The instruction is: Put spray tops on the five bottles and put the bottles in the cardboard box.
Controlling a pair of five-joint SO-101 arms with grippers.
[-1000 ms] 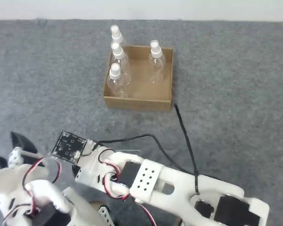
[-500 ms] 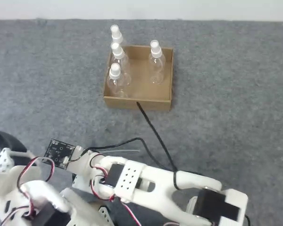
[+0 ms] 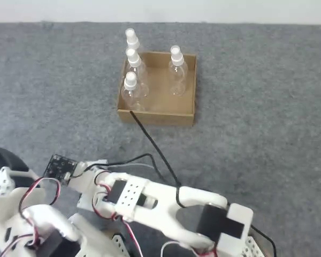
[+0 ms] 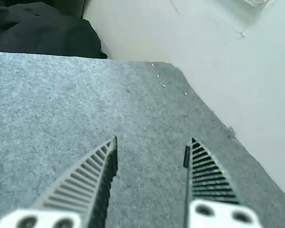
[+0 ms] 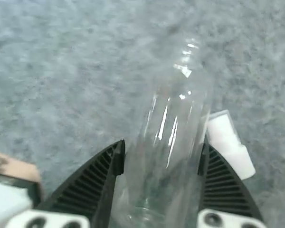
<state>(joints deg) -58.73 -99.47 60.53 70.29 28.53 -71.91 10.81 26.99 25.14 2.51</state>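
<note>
A clear bottle (image 5: 171, 118) without a top lies on the grey carpet. My right gripper (image 5: 161, 145) is open, one finger on each side of the bottle's body. A white spray top (image 5: 228, 142) lies on the carpet just beside it. In the high view the right arm (image 3: 134, 195) stretches across the near side and covers that bottle. The cardboard box (image 3: 166, 115) stands at the back, with topped bottles inside (image 3: 132, 93) (image 3: 176, 69) and another at its far left corner (image 3: 131, 38). My left gripper (image 4: 152, 145) is open over bare carpet, holding nothing.
A black cable (image 3: 150, 139) runs from the right arm up to the box's front left corner. The left arm (image 3: 21, 214) sits at the near left. In the left wrist view the carpet ends at a pale wall (image 4: 237, 61). Bare carpet lies right of the box.
The right arm has swung left along the near side, its camera board moving left. Its cable has swept from the box's front right corner to the front left. The bottles in the box stayed put.
</note>
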